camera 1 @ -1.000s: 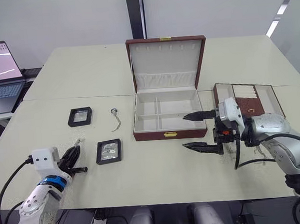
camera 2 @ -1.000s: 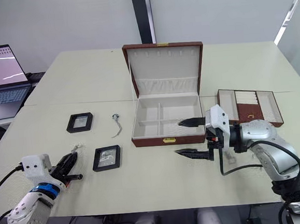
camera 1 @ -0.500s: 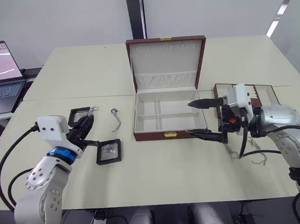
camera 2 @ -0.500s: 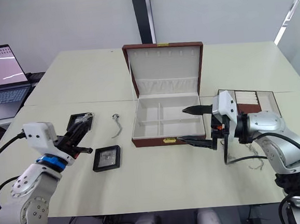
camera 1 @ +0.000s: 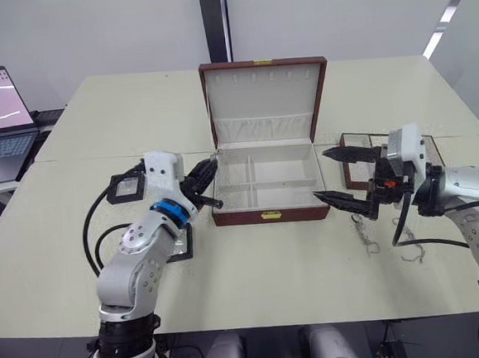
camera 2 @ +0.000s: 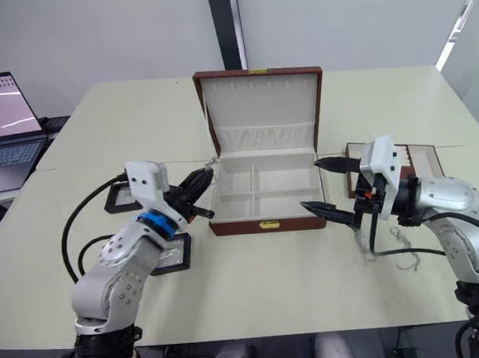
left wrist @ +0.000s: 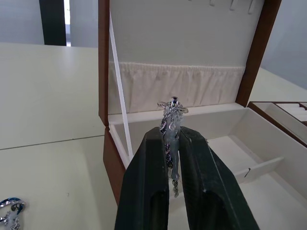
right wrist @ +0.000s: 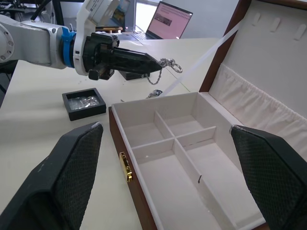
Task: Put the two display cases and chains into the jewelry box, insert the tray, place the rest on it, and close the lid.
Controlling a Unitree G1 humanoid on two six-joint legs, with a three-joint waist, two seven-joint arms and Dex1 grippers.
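Left eye view, left to right: left gripper (camera 1: 211, 182), fingers pinched on a silver chain (left wrist: 171, 125), at the jewelry box's (camera 1: 268, 216) 9 o'clock corner; box open, compartments bare; right gripper (camera 1: 332, 174), fingers spread, at its 3 o'clock; tray (camera 1: 354, 143) behind.

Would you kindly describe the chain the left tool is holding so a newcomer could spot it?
Find the open jewelry box mid-table. At its left wall, the left tool pinches a silver chain. Unlike the other chains lying on the table, this one is lifted.
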